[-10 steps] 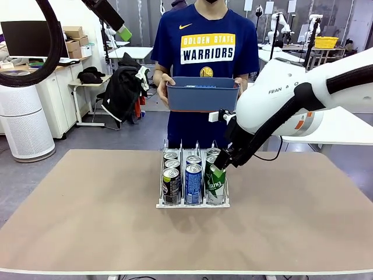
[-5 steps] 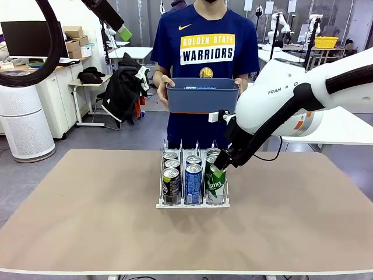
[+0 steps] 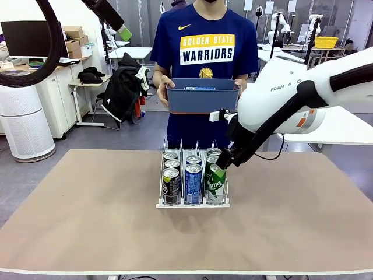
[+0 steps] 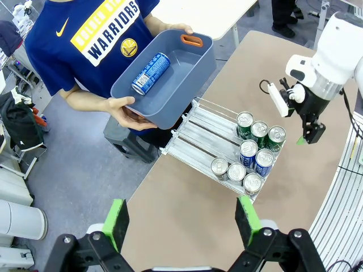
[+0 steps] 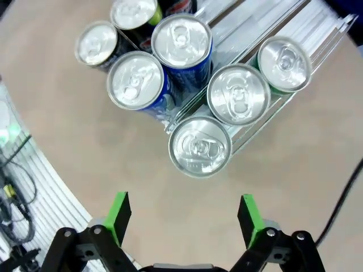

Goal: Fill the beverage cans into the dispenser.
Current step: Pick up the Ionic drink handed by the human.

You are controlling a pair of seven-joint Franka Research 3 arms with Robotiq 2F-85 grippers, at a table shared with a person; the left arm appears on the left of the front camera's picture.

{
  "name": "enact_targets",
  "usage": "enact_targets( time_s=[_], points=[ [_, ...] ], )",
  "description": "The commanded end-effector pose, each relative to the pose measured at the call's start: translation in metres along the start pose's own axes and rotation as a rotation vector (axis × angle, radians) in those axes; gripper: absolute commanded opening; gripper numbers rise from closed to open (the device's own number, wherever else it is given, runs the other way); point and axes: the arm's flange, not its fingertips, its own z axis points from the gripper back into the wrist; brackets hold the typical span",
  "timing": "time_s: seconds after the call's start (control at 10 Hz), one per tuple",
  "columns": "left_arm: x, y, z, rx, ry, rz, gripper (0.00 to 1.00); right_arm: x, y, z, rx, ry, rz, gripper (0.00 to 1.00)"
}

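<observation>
- Beverage cans (image 3: 193, 175) stand upright in the dispenser (image 3: 192, 205), eight in all. They are just under the right hand (image 3: 222, 164) and slightly to its inner side.
- Seen from the right hand, the nearest lane holds three green cans, the middle lane two blue cans, and the farthest lane three dark cans.
- All cans are packed at the end of the lanes on the robot's side. The lane ends on the person's side are bare.
- The right hand (image 5: 182, 218) is spread wide and holds nothing. Both of its green pads are free.
- The front green can (image 5: 199, 146) sits directly ahead of the right hand's fingertips, with its silver top facing the wrist camera. In the front view the fingertips are very close to the top edge of this can, and I cannot tell if they touch.
- The left hand (image 4: 181, 222) is also spread wide and holds nothing. It hangs high above the desk (image 3: 87, 221), with the dispenser far below it.
- Well beyond the right hand, across the desk, a person holds a blue-grey bin (image 3: 202, 96) at both ends, at chest height.
- From the left hand, the bin (image 4: 205, 56) is higher and farther out than the dispenser. One blue can (image 4: 151, 73) lies on its side inside it.
</observation>
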Motion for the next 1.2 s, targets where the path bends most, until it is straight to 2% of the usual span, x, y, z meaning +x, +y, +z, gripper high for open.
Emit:
enact_targets(
  time_s=[0.0,0.2,0.6,0.9,1.1],
  points=[
    [-0.002,0.0,0.0,0.001,0.004,0.003,1.0,-0.003,-0.01,0.036,0.048,0.002,0.052,1.0],
    [-0.002,0.0,0.0,0.001,0.004,0.003,1.0,-0.001,-0.029,0.08,0.081,-0.007,0.106,1.0],
    [-0.002,0.0,0.0,0.001,0.004,0.003,1.0,0.007,-0.041,0.168,0.058,-0.162,0.231,1.0],
    [-0.002,0.0,0.0,0.001,0.004,0.003,1.0,0.024,-0.036,0.229,0.003,-0.226,0.254,1.0],
    [-0.002,0.0,0.0,0.001,0.004,0.003,1.0,0.029,-0.03,0.254,-0.021,-0.279,0.228,1.0]
  ],
)
